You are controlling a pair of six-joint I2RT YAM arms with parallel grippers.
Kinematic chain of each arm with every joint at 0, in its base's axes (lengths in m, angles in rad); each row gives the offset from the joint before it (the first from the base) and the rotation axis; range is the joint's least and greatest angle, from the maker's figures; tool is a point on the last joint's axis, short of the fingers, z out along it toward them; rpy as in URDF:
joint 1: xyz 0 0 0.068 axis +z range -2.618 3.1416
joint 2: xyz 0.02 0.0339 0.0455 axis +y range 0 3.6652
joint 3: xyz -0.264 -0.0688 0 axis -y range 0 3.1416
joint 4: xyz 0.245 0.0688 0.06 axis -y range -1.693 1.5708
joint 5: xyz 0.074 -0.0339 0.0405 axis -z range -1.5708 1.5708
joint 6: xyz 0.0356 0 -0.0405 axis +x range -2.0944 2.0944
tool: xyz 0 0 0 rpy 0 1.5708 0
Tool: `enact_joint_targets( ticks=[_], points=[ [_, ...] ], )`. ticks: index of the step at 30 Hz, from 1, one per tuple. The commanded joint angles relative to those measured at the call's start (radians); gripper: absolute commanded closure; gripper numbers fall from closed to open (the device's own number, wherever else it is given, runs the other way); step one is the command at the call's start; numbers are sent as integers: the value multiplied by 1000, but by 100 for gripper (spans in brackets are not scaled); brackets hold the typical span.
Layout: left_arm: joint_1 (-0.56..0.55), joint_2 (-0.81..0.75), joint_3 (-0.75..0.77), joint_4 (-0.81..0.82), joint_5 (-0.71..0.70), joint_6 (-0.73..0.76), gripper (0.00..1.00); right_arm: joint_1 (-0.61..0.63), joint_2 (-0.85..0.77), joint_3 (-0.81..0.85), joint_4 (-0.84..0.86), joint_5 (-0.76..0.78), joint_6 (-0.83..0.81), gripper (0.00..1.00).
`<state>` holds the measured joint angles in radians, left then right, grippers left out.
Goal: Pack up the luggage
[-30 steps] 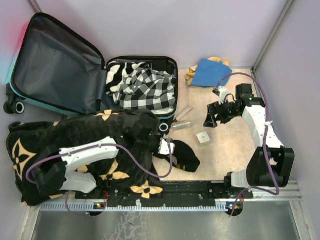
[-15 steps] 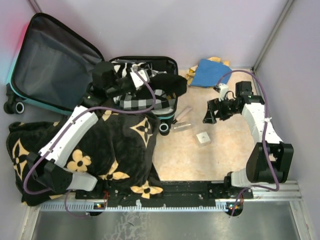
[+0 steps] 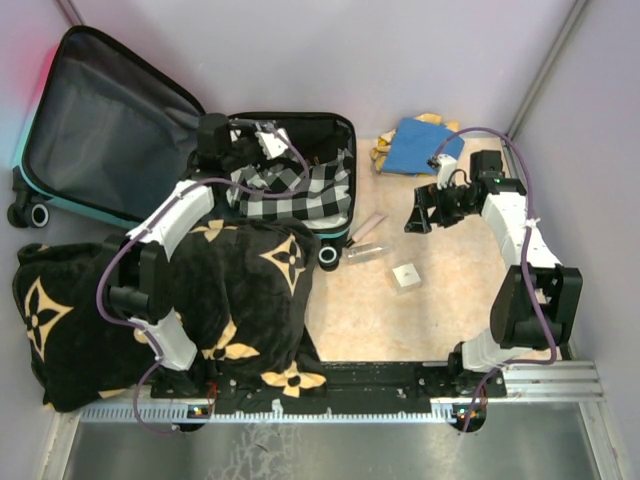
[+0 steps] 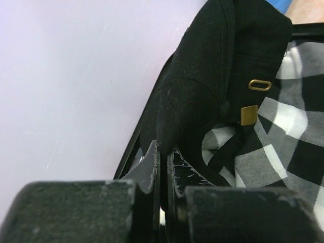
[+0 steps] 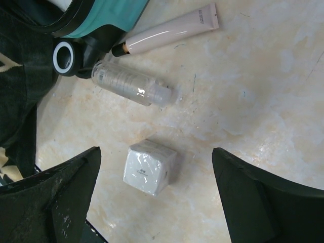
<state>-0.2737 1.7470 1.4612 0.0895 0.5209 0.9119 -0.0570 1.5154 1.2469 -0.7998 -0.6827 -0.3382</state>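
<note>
Black cloth [image 4: 202, 76], soft, sits pinched in my left pincer [image 4: 163, 152] over the stiff-shelled luggage [image 3: 100, 130]; right pincer [image 5: 156, 152] spread; I'd grasp its lid rim.

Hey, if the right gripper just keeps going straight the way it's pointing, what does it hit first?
Most likely the small white box. In the wrist view it lies on the table, right between the open fingers of the right gripper. Depth is hard to judge, so it could land on bare table beside it.

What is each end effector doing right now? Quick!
Left end effector: closed on a black cap, over the luggage.
Right end effector: open, holding nothing, above a small white box.
</note>
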Motion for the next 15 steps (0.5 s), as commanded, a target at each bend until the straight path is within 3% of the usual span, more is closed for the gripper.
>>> enact_joint_targets(
  ticks=[1, 3, 6, 7, 9, 10, 12, 15],
  points=[
    [-3, -36, -125, 209, 170, 98, 99, -2, 8, 48, 27, -6, 7, 9],
    [-16, -57, -199, 183, 213, 138, 99, -2, 10, 51, 30, 2, 7, 9],
    [-21, -61, -264, 96, 222, 185, 85, -1, 12, 57, 30, 6, 8, 8],
    [-19, -54, -252, 30, 216, 202, 75, -1, 15, 61, 27, 6, 6, 8],
    [-11, -35, -191, -163, 201, 267, 39, -2, 19, 70, 22, 6, 2, 7],
    [-9, -33, -168, -232, 186, 285, 30, -2, 22, 75, 18, 6, -1, 7],
    [0, -53, -150, -353, 174, 338, 20, -1, 30, 88, 11, 5, -8, 7],
    [11, -108, -126, -530, 202, 411, 16, -2, 42, 110, -2, 3, -19, 7]
  ],
)
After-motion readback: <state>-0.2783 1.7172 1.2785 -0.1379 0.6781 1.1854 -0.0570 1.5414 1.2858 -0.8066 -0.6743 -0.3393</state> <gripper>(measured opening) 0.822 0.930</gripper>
